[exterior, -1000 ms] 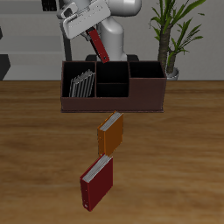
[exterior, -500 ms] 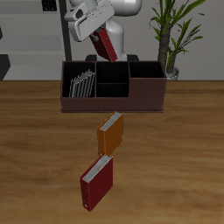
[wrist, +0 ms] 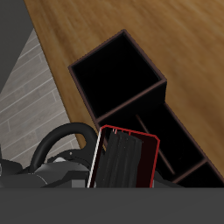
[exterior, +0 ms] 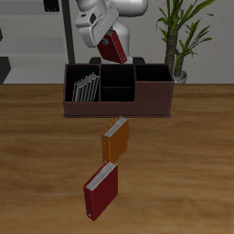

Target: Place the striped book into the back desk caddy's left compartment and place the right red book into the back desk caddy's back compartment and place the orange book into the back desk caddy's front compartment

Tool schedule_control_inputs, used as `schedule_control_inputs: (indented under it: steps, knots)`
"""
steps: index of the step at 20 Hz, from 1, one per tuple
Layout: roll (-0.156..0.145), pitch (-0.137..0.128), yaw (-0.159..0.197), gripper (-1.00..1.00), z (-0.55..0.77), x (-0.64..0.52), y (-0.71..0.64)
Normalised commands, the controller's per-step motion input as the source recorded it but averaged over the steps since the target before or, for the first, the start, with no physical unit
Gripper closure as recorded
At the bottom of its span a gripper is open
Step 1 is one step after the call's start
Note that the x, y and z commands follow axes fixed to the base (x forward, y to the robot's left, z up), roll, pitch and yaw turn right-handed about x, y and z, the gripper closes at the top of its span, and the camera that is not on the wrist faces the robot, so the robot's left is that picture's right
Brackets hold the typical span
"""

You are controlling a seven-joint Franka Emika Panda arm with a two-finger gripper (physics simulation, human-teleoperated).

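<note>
My gripper (exterior: 105, 35) hangs high above the back of the back desk caddy (exterior: 117, 109), shut on a dark red book (exterior: 116, 47) that tilts down from it. In the wrist view this red book (wrist: 127, 159) fills the space between my fingers, edge-on over the caddy's (wrist: 144, 58) empty black cells. The striped book (exterior: 84, 88) leans inside the caddy's left compartment. On the table before the caddy lies the orange book (exterior: 115, 139). A second dark red book (exterior: 101, 188) lies nearer the table's front edge.
A potted plant (exterior: 183, 37) stands behind the caddy's far end. A dark object (exterior: 5, 69) sits at the table's back edge. The robot's base rises behind the caddy's middle.
My gripper has carried the red book sideways along the caddy's back, from over the striped book's end toward the middle cells. The books on the table have not moved.
</note>
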Motion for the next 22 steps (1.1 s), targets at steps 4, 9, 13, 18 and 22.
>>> schedule_control_inputs:
  steps: [4,9,13,18,22]
  knots:
    - [-0.009,0.016,0.144,1.00,-0.04,-0.16,0.09]
    - [-0.046,-0.019,0.005,1.00,0.19,-0.03,0.06]
    - [-0.102,-0.073,-0.051,1.00,0.37,0.17,0.05]
    - [-0.077,-0.054,0.013,1.00,0.21,0.21,-0.08]
    - [-0.114,-0.036,0.057,1.00,0.05,0.29,-0.06]
